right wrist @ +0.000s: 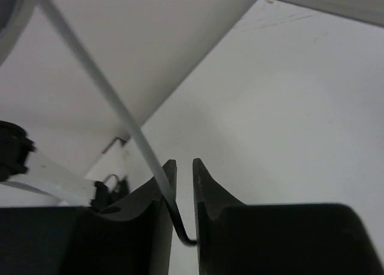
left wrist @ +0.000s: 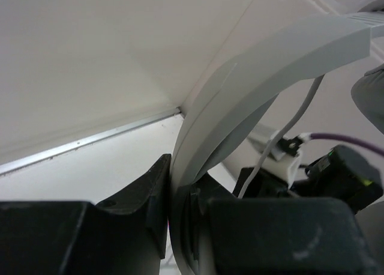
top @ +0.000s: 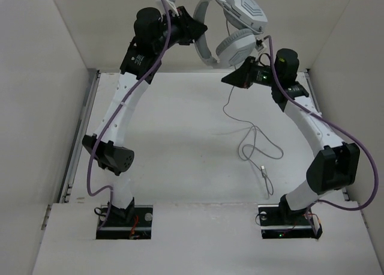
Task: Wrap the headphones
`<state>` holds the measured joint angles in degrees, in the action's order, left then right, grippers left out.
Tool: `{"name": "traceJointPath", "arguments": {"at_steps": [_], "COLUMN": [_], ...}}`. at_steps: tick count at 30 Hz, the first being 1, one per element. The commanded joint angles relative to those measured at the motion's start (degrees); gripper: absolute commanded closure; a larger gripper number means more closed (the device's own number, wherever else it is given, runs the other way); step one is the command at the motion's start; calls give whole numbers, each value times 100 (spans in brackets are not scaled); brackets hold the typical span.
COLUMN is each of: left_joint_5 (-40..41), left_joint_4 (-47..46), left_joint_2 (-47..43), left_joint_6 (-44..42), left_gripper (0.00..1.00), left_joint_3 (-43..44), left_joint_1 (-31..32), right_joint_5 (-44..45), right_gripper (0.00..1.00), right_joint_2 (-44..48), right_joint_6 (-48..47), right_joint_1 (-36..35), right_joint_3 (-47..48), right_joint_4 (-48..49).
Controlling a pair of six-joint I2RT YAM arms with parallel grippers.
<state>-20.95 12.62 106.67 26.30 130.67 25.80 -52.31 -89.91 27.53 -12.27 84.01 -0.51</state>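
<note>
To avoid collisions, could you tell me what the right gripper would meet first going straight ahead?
Beyond the cable between its fingers, the right gripper seems to face only the wall; depth unclear.

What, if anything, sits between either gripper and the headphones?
Nothing visible. The left gripper has its jaws clamped on the headband of the headphones, held above the table. The right gripper has the cable loosely between its fingers just below the earcups; the slack hangs free, with the plug on the table.
</note>
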Motion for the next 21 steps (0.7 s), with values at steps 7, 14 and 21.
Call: {"name": "traceJointPath", "arguments": {"at_steps": [7,14,21], "left_joint_5": [275,715,1408], "left_joint_4": [-1007,-1060,-1051], "left_joint_2": [-32,-112,-77], "left_joint_6": [683,727,288], "left_gripper": [99,99,98], "left_joint_3": [934,969,1048], "left_joint_1": [-62,-97,-387], "right_joint_5": [-508,-411,-569], "right_gripper": [61,57,58], "right_joint_2": [79,-149,-54], "right_joint_6": [3222,4023,3962], "right_joint_1": [-595,-1465,-1976], "right_joint_3": [-1359,-1694,-2107], "right_joint_4": [3670,4682,4736]}}
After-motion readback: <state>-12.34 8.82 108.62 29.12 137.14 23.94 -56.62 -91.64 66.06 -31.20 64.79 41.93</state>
